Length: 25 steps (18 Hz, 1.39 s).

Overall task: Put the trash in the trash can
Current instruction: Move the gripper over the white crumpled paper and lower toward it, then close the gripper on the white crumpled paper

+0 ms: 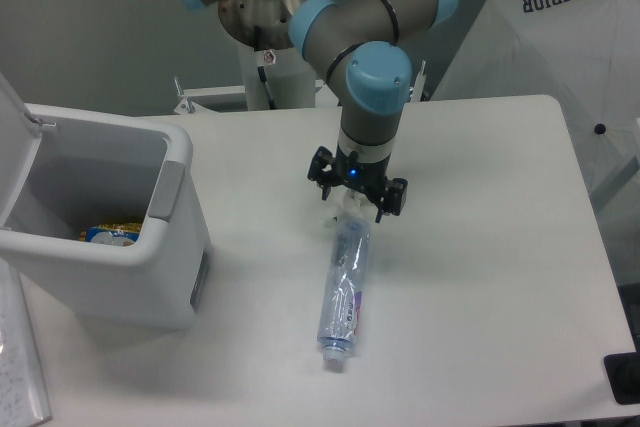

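Observation:
A flattened clear plastic bottle (343, 287) with a blue label lies lengthwise at the table's middle, its white cap toward the front edge. My gripper (357, 190) hangs open directly over the bottle's far end, one finger on each side. A sliver of the crumpled white scrap (329, 217) shows just left of the bottle's top, mostly hidden under the gripper. The light-grey trash can (120, 267) stands at the left with its lid raised.
A yellow-and-blue packet (108, 233) lies inside the bin. The arm's base column (272, 37) rises at the table's back. A white cover printed SUPERIOR (560, 37) stands at the right rear. A dark object (625, 377) sits at the front right corner.

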Available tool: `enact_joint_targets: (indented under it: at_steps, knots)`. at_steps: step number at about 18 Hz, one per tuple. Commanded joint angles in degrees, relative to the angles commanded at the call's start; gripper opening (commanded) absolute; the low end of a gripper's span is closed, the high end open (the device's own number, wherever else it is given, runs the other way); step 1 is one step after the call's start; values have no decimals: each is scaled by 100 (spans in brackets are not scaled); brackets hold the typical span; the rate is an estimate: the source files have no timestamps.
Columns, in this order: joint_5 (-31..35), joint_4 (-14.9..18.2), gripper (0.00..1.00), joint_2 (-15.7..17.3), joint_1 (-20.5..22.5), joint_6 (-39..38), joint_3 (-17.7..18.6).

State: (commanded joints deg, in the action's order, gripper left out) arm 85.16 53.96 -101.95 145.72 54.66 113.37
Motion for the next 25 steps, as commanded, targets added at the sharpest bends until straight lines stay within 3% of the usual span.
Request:
enact_joint_targets:
  at_steps: [3, 4, 6, 7, 8, 13, 17, 18, 22, 24, 25]
  knots:
    - [666, -18, 99, -17, -9, 27, 185]
    - [799, -18, 86, -35, -78, 35, 159]
    - [835, -9, 31, -53, -141, 18, 168]
    - [835, -17, 8, -53, -141, 1, 168]
    - [835, -9, 0, -53, -141, 9, 142]
    - [747, 9, 0, -53, -123, 88, -34]
    - [774, 87, 0, -18, -53, 596, -253]
    - [782, 279, 0, 26, -18, 798, -385]
    - [739, 1965, 0, 185, 97, 1319, -1438]
    - [424, 2380, 0, 211, 97, 1293, -1913]
    - [161, 2417, 0, 246, 97, 1258, -2080]
